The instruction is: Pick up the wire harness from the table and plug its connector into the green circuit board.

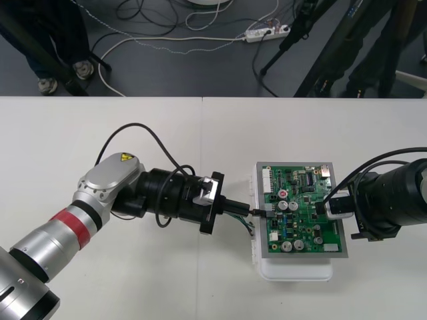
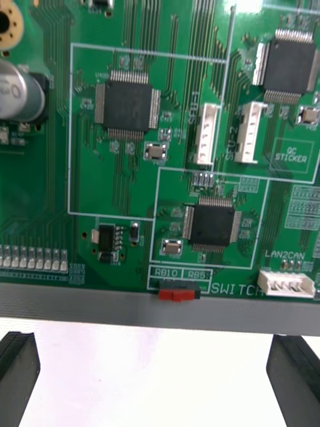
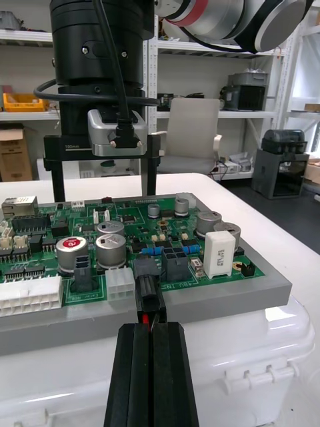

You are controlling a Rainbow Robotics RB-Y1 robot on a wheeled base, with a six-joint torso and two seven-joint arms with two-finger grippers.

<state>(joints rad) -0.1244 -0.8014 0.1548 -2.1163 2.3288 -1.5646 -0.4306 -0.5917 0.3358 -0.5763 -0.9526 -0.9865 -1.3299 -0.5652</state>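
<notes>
The green circuit board (image 1: 303,200) sits on its white base (image 1: 293,272) right of the table's middle. My left gripper (image 1: 253,212) is at the board's left edge, shut on the harness. Its fingers (image 3: 150,373) pinch the red and black wires just behind the small black plug (image 3: 148,297). The plug's front meets a black socket (image 3: 145,265) on the board's near rim; I cannot tell whether it is seated. Loose wires (image 1: 241,225) droop under the fingers. My right gripper (image 1: 325,208) is just beyond the board's right edge, open, its fingers (image 2: 17,373) wide apart.
The plain light table (image 1: 133,280) surrounds the board on all sides. Tall capacitors (image 3: 110,250) and a white relay block (image 3: 219,253) stand on the board close behind the plug. The right gripper's camera body (image 3: 117,133) stands across the board from the left gripper.
</notes>
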